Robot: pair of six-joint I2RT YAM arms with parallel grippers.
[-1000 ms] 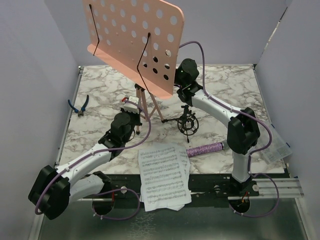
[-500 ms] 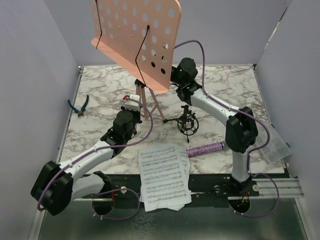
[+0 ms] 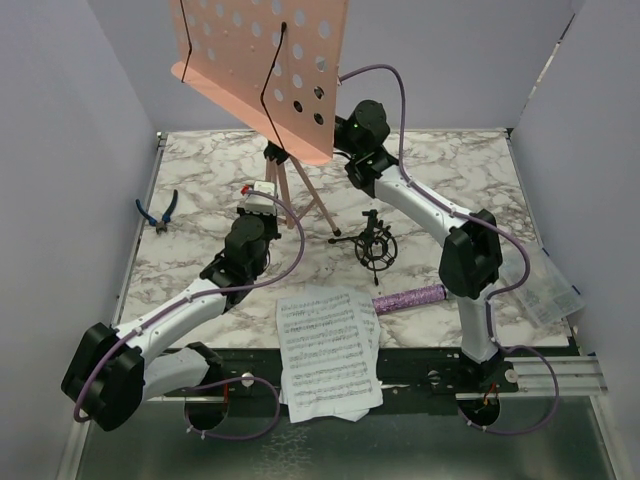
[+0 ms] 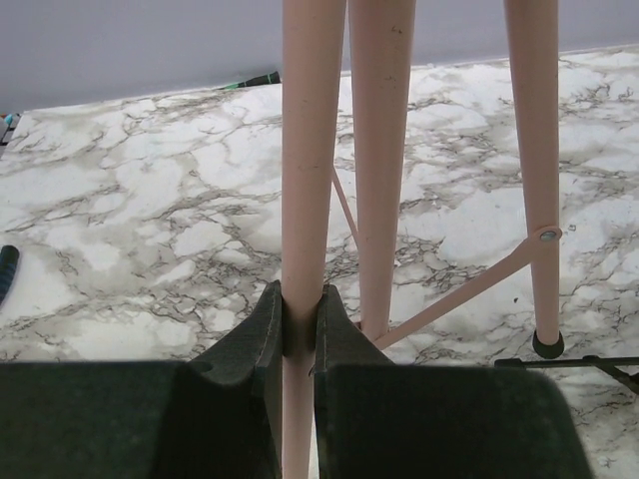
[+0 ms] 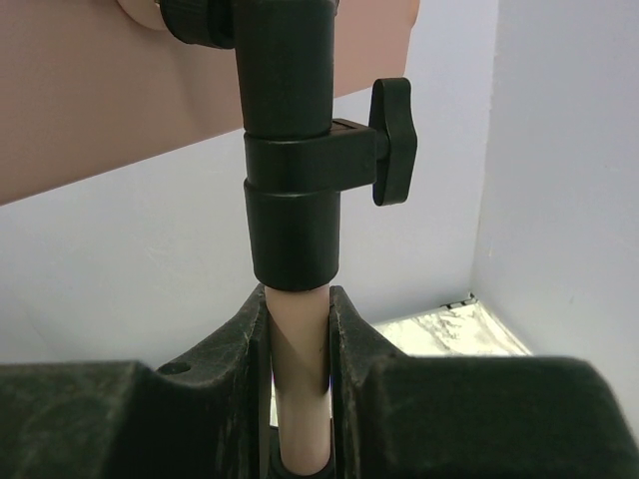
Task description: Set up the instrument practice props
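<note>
Lying at the far left of the marble table (image 3: 200, 170), near its edge, are blue-handled pliers (image 3: 157, 211), well apart from everything else. Right of them the left gripper (image 4: 300, 319) is closed on one pink leg (image 4: 305, 150) of the stand (image 3: 262, 60); in the left wrist view the leg runs upright between the two dark fingers (image 4: 262, 329), pinched on both sides. Two more legs stand just to its right, joined by thin pink braces, and the rightmost ends in a black foot cap (image 4: 546, 344) close to the marble; whether it touches cannot be told.

The stand's perforated pink desk sits high over the back of the table, tilted, its top edge out of the overhead view, with two black wire page holders across its face. At the near edge, half over the table's front lip, lie the white pages (image 3: 328, 350), stacked and a little fanned.

Behind the desk's right corner, the right gripper (image 5: 298, 339) clamps the stand's pink pole just under a black collar (image 5: 290, 190) with a side knob (image 5: 394, 142). Below it on the marble stands the black shock-mount (image 3: 376, 247), upright on its little tripod, just beside one stand leg. Nearer and to the right lies the purple mic (image 3: 410, 297), on its side, between the pages and the right arm's base.
</note>
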